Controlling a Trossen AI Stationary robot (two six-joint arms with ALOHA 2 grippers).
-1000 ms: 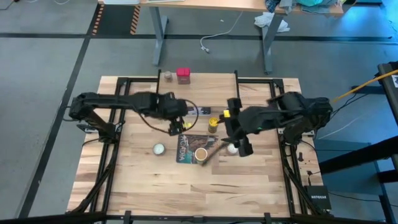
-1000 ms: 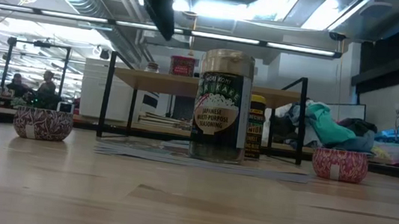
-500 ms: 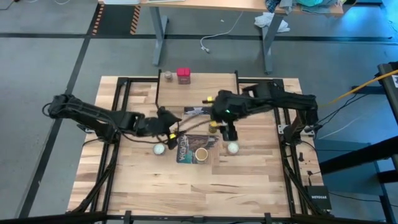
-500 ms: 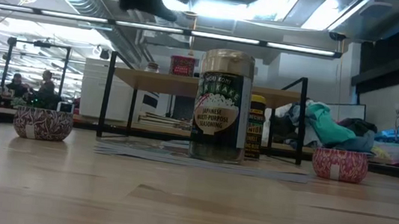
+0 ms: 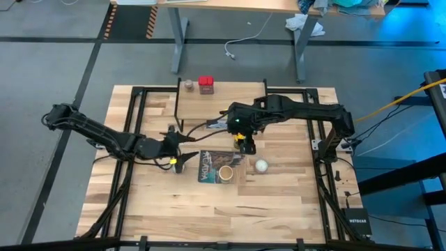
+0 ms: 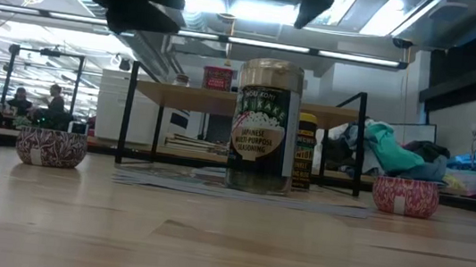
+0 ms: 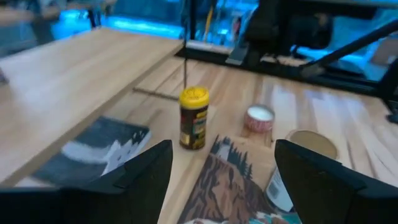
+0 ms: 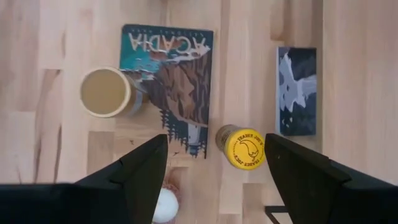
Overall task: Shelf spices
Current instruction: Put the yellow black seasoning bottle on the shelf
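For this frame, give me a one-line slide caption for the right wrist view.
Open right gripper hangs above the yellow-lidded jar, beside the Acadia book and tan jar.

Tabletop (image 5: 279,202): pale wood planks, matt, visible grain. Shelf (image 5: 223,93): light wood board, thin black metal legs. Book (image 8: 177,74), center frame: glossy printed paper cover. Yellow jar (image 7: 193,117): smooth yellow lid, printed label.

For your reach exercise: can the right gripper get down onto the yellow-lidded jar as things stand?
Probably yes. The right gripper hangs open straight above the jar, with nothing between them; the book and the white-topped tin lie off to the sides.
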